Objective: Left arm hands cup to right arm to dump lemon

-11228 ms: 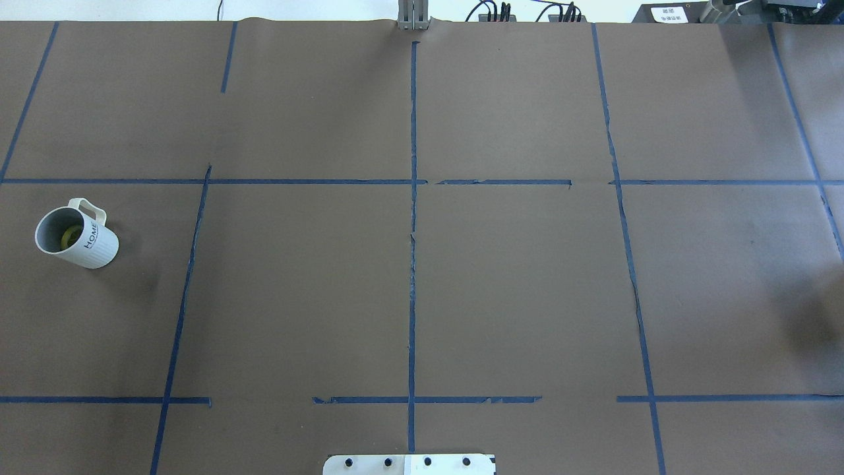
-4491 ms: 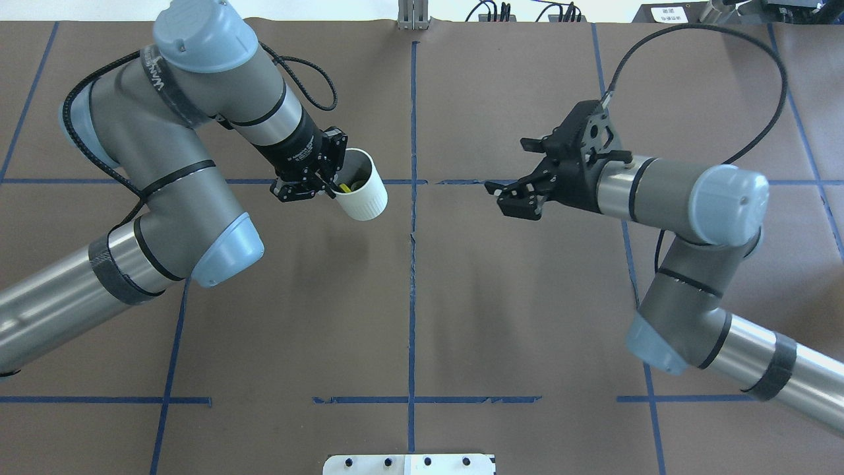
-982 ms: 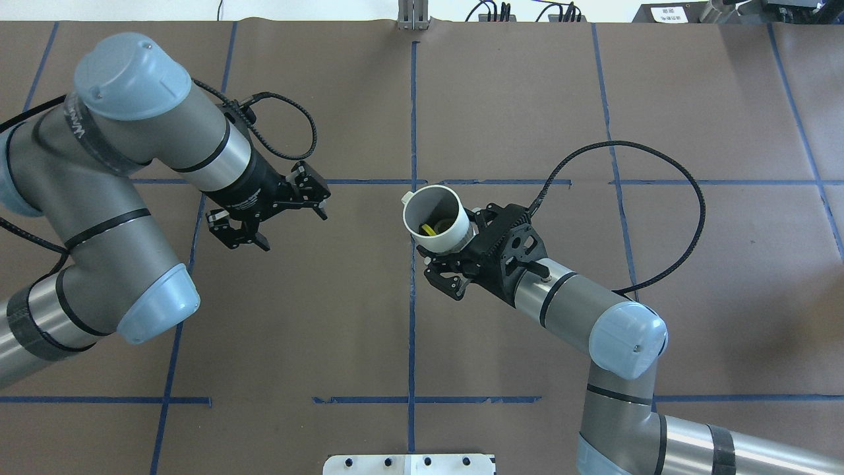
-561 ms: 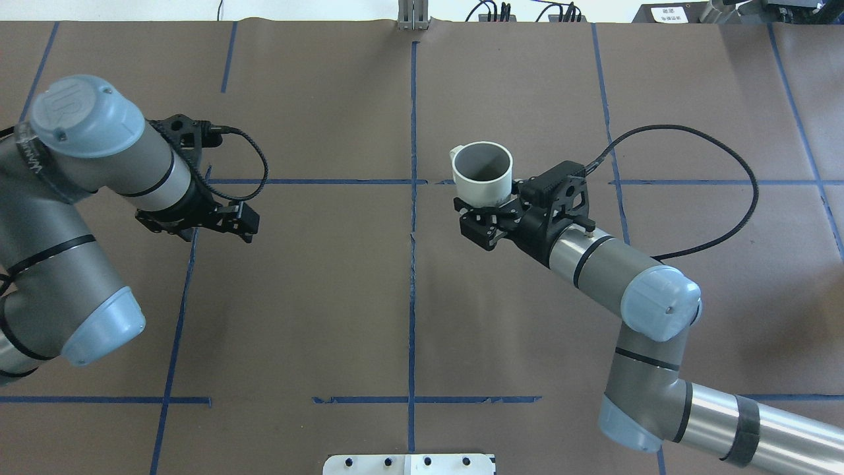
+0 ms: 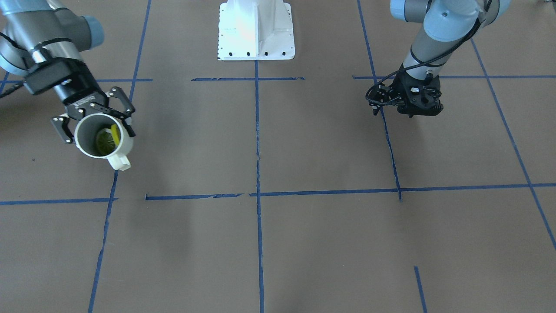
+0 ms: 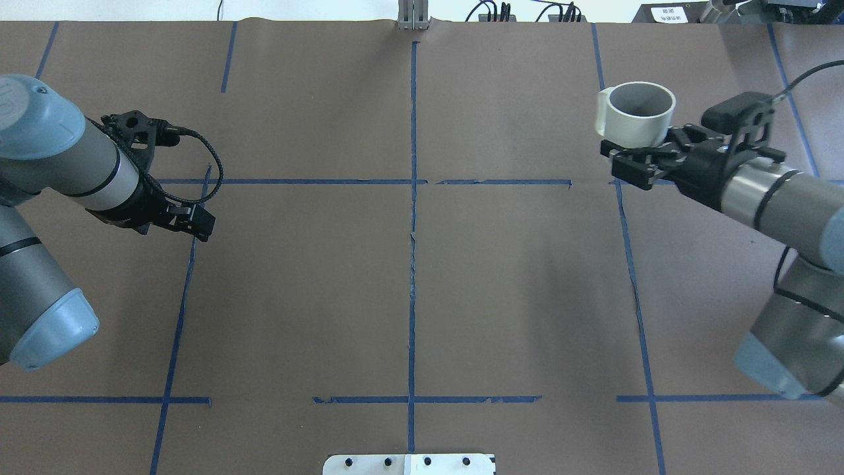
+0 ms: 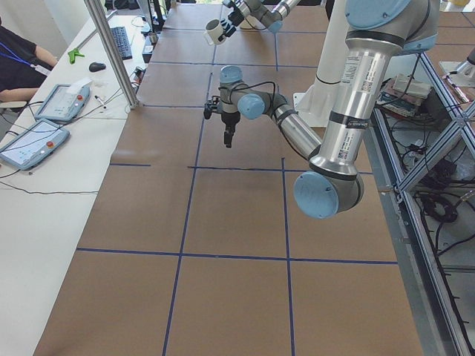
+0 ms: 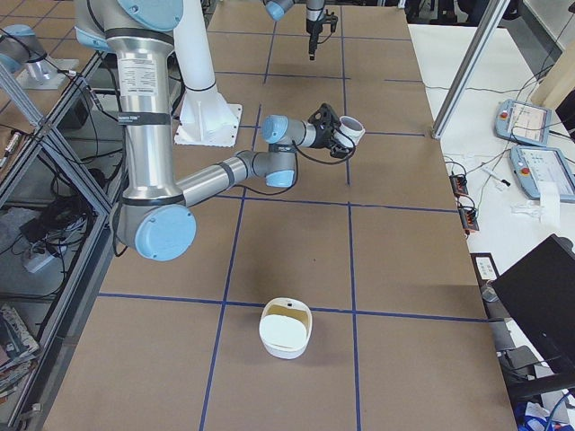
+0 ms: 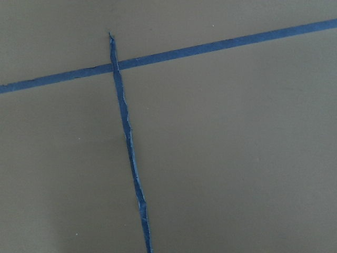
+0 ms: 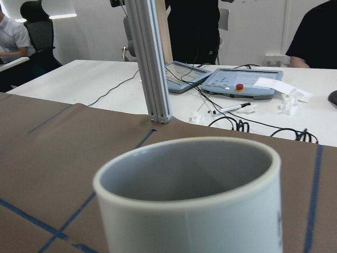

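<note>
My right gripper is shut on the white cup around its body and holds it in the air, its mouth tipped toward the front camera. The yellow-green lemon lies inside the cup, and the handle sticks out from the cup's side. From overhead the cup is at the far right with my right gripper below it; the lemon is hidden there. The right wrist view shows the cup's grey mouth. My left gripper points down over the left tape line, open and empty.
A white bowl stands on the table near its right end. The robot's white base is at the table's near edge. Blue tape lines cross the brown table. Operators' tablets and cables lie beyond the far edge.
My right arm has carried the cup from near the centre line to the far right. My left arm has drawn back to the left with its gripper turned down.
</note>
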Robot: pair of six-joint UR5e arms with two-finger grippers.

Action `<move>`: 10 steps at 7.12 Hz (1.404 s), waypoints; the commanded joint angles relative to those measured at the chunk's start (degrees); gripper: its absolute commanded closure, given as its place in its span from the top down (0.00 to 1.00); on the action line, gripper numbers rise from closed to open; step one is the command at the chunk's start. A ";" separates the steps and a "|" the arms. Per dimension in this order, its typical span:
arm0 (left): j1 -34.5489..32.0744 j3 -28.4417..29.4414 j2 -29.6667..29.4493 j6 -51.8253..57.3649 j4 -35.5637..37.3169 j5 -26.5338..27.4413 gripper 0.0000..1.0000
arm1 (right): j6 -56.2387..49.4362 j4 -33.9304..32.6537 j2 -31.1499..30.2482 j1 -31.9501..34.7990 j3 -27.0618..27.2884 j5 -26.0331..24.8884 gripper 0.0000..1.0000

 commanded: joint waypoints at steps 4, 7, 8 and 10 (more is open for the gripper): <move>1.05 1.88 -2.57 -10.12 -0.27 0.03 1.00 | 0.13 42.54 -25.01 8.95 -14.12 7.78 0.24; 1.05 1.89 -2.67 -10.04 -0.36 0.03 1.00 | 19.04 67.59 -25.03 11.32 -33.44 7.79 0.25; 1.05 1.80 -2.67 -10.13 -0.36 0.03 1.00 | 27.38 71.20 -24.59 12.63 -36.25 7.52 0.25; 1.14 1.71 -2.75 -10.13 -0.36 0.03 1.00 | 48.46 73.52 -23.02 14.49 -37.68 7.09 0.25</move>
